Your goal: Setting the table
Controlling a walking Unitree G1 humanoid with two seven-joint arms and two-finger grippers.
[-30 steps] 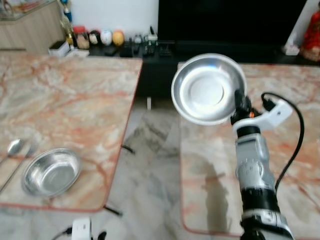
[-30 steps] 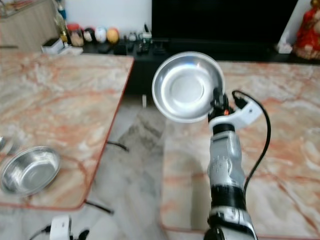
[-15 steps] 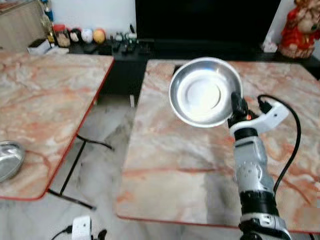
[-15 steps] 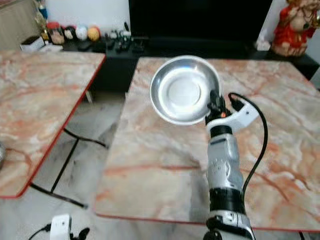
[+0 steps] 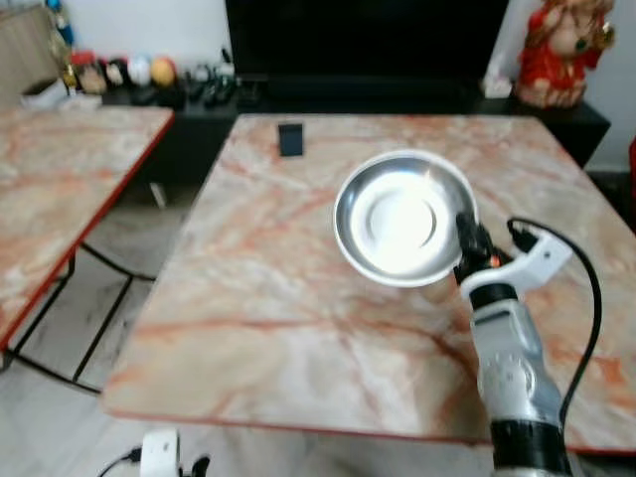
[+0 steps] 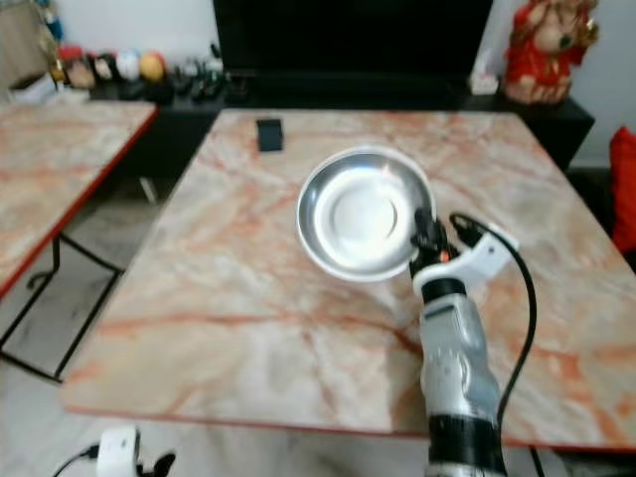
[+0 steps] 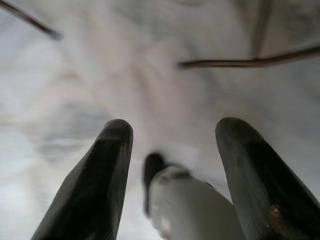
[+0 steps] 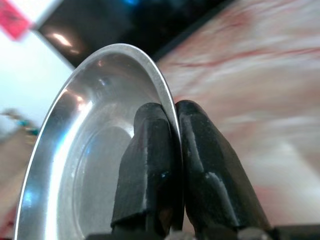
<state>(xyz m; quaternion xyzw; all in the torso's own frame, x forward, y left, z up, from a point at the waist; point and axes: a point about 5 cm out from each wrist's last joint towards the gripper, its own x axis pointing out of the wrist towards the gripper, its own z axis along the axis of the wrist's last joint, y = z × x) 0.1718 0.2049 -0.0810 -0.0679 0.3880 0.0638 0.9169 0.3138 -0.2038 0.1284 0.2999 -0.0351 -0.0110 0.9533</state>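
Above table (image 5: 298,298), right gripper (image 8: 172,145) pinching bowl (image 5: 402,219) rim.

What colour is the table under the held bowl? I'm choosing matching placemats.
Marbled cream and pink-orange with a red edge, the table shows best in the left eye view.

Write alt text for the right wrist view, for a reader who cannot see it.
The right gripper has its two black fingers shut on the rim of a shiny steel bowl, one inside and one outside. Beyond it lies a blurred marble table with orange veins.

Shiny steel bowl (image 5: 402,219) tilted, above marble table (image 5: 258,318).
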